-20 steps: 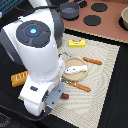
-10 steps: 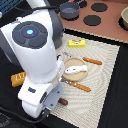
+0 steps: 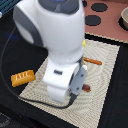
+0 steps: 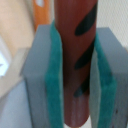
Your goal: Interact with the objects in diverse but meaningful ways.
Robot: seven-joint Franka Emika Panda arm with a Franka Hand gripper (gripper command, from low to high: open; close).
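Gripper: in the wrist view the gripper [image 4: 75, 70] is closed on the red-brown sausage [image 4: 76, 55], its two grey fingers [image 4: 39, 85] lined with green pads [image 4: 54, 80] that press on either side of it.
Sausage: lies flat between the pads, with dark slanted grill marks along its length; one end pokes out past the fingertips.
Sausage, exterior view: a small red-brown tip [image 3: 87, 89] shows just beside the lower end of the white arm [image 3: 57, 45], over the mat; the gripper itself shows at the arm's lower end.
Mat: a beige woven mat [image 3: 107, 85] lies on the dark table [image 3: 117, 115].
Bread loaf: the orange bread loaf [image 3: 22, 77] lies at the mat's edge toward the exterior view's left, apart from the arm.
Cutlery: an orange-handled piece [image 3: 93, 61] lies on the mat toward the exterior view's right of the arm.
Stove: a brown toy stove top [image 3: 107, 25] with black round burners [image 3: 93, 20] sits beyond the mat.
Bowl: a beige bowl [image 3: 124, 17] stands at the stove's far right edge, partly cut off.
Writing: no labels or writing can be read; the pictures are too blurred.
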